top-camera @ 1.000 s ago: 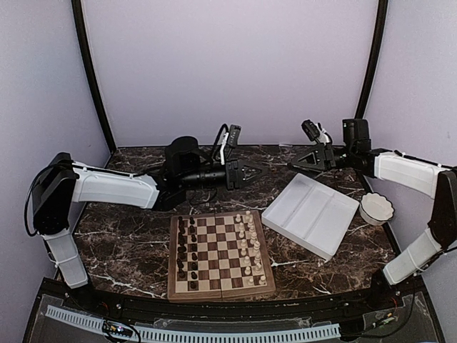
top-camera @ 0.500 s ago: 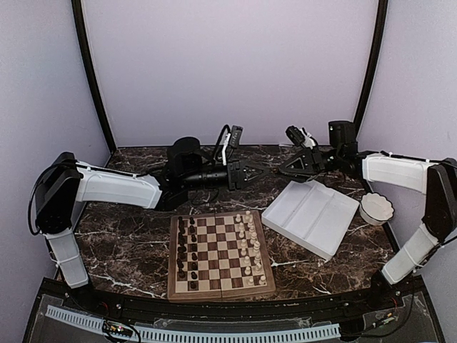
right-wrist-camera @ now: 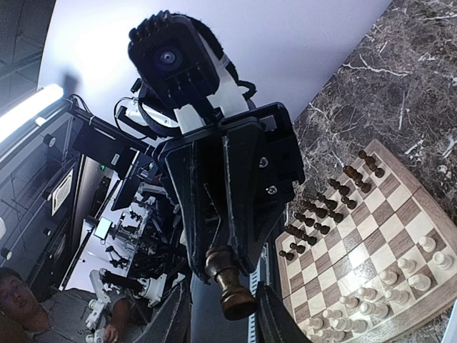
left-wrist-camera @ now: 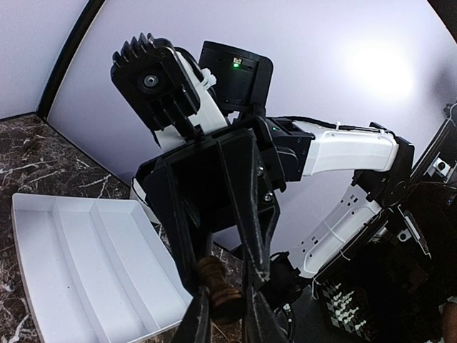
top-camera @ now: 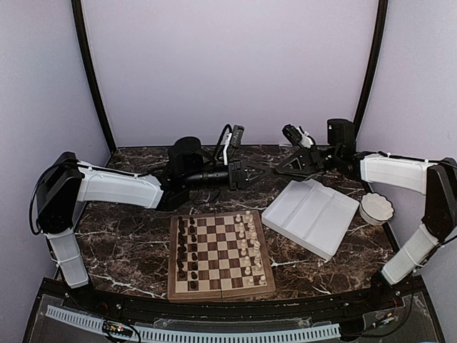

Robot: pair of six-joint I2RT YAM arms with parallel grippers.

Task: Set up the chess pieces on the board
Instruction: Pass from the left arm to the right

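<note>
The board (top-camera: 221, 294) lies at the front centre, with several dark chess pieces (top-camera: 187, 250) in its two left columns and cream ones on the right. Both grippers meet tip to tip in the air behind it. My left gripper (top-camera: 258, 172) is shut on a dark brown chess piece (left-wrist-camera: 223, 289), held level. My right gripper (top-camera: 280, 168) is open, its fingers either side of the same piece (right-wrist-camera: 230, 282) without touching it. The left gripper's fingers (left-wrist-camera: 194, 318) press the piece's base. The board (right-wrist-camera: 371, 243) and dark pieces (right-wrist-camera: 314, 214) also show in the right wrist view.
A white divided tray (top-camera: 310, 214) lies right of the board, below the grippers; it also shows in the left wrist view (left-wrist-camera: 78, 264). A small white scalloped bowl (top-camera: 376, 209) sits at the far right. Cream pieces (top-camera: 248, 246) fill the board's right columns.
My right gripper has swung left from over the tray's far corner to meet the left gripper's tip. The left gripper has reached slightly right.
</note>
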